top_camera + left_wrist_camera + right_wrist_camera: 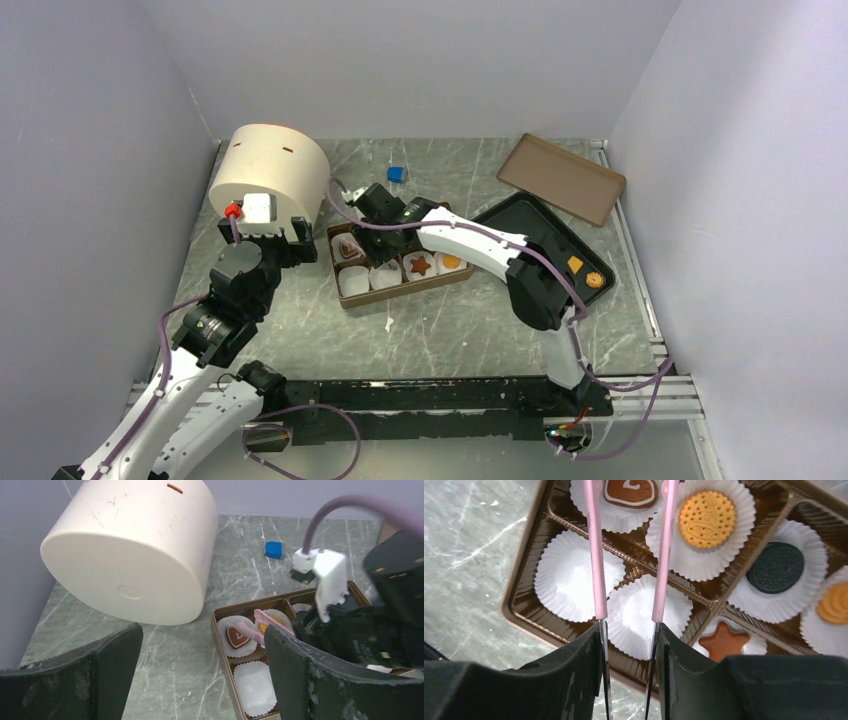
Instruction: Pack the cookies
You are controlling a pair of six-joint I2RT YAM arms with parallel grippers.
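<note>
A brown compartment box (343,296) holds white paper cups. In the right wrist view the cups hold a brown heart cookie (631,490), an orange round cookie (707,519), a black round cookie (781,567), a brown star cookie (724,641) and another orange cookie (835,607). Two cups (576,582) are empty. My right gripper (630,640) is shut on pink-tipped tweezers (596,555) above the box. The tweezers' arms stand apart with nothing seen between them. An orange square cookie (575,264) and an orange round cookie (595,280) lie on the black tray (520,215). My left gripper (200,680) is open and empty, left of the box.
A large white cylinder (272,175) lies on its side at the back left, close to my left gripper. A small blue cube (397,173) lies behind the box. A brown lid (562,177) lies at the back right. Grey walls enclose the table.
</note>
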